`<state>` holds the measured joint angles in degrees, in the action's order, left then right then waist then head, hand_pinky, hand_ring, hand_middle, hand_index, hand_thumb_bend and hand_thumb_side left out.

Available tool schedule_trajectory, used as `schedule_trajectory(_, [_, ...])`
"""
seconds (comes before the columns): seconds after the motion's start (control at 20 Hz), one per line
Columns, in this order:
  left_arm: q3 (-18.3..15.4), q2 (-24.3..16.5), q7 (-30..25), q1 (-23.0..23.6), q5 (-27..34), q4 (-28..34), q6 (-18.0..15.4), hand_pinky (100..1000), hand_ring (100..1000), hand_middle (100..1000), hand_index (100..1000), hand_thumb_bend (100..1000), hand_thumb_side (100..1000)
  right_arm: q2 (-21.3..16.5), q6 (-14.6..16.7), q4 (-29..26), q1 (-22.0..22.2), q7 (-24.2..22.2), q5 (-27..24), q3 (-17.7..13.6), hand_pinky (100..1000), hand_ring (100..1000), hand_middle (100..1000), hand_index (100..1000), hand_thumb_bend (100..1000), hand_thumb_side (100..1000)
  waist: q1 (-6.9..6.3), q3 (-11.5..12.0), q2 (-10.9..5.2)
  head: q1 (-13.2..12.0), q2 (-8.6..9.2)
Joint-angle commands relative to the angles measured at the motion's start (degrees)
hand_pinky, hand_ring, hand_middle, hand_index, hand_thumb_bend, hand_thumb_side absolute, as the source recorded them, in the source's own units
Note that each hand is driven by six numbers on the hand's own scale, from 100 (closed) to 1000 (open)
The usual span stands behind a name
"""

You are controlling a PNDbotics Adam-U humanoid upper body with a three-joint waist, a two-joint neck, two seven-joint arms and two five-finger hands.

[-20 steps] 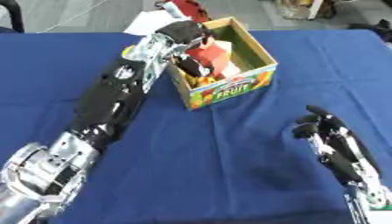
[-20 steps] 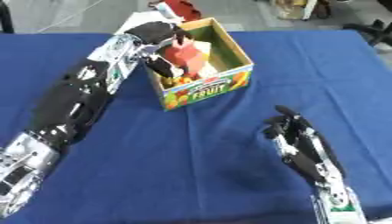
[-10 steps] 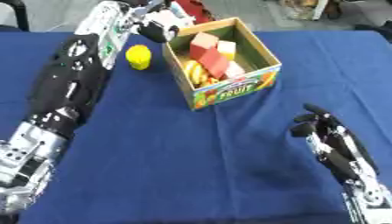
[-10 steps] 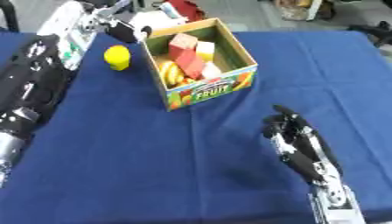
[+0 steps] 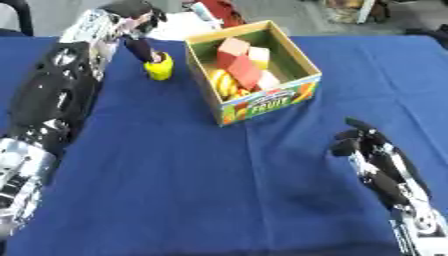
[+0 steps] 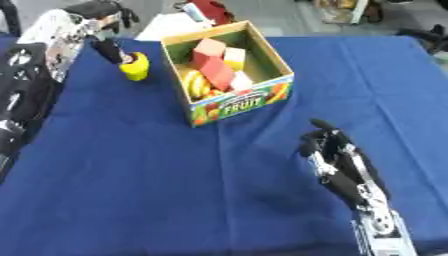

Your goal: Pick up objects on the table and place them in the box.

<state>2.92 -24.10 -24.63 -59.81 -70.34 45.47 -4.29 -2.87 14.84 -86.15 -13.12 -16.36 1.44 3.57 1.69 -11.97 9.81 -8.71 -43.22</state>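
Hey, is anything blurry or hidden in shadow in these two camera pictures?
Left eye view: soft all over; the left robot hand smears by the yellow object. Right eye view: even light, no glare, box lettering only roughly legible, right robot hand clearer.

Cardboard box (image 5: 262, 102): front wall carries printed label, word "FRUIT" (image 6: 237, 105) readable in light capitals on dark band, fruit pictures either side. Same label shows in both eye views; lettering runs slightly askew with box. Smaller print around word too blurred to read. No other legible text, number, brand or sign on blue tablecloth (image 5: 175, 190), on items inside box, or on robot arms.
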Motion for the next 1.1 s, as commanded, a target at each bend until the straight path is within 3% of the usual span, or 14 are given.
schedule_trajectory(0.05, [-0.58, -0.05, 0.34, -0.63, -1.81, -0.63, -0.25, 776, 699, 744, 913, 415, 216, -0.75, 0.14, -0.57, -0.73, -0.06, 0.02, -0.07, 649, 634, 655, 896, 100, 403, 0.40, -0.12, -0.92, -0.10, 0.57])
schedule_trajectory(0.3, [-0.86, 0.79, 2.11, 0.05, -5.38, -2.10, 2.13, 768, 686, 736, 910, 436, 222, -0.68, 0.16, -0.57, -0.72, -0.07, -0.03, -0.07, 649, 634, 655, 896, 100, 402, 0.53, -0.32, -0.81, -0.36, 0.53])
schedule_trajectory(0.7, [-1.62, 2.14, 9.89, 0.91, -10.54, -3.99, 7.15, 763, 674, 727, 900, 430, 221, -0.47, 0.16, -0.57, -0.79, -0.07, -0.09, 0.02, 650, 634, 655, 896, 100, 402, 0.76, -0.76, -0.37, -0.85, 0.72])
schedule_trajectory(1.1, [-1.87, 2.78, 13.86, 1.73, -11.93, -5.57, 8.07, 710, 569, 572, 785, 373, 204, -0.30, 0.11, -0.57, -0.76, -0.09, -0.08, 0.08, 649, 634, 654, 896, 100, 403, 0.82, -1.14, -0.17, -1.00, 0.82])
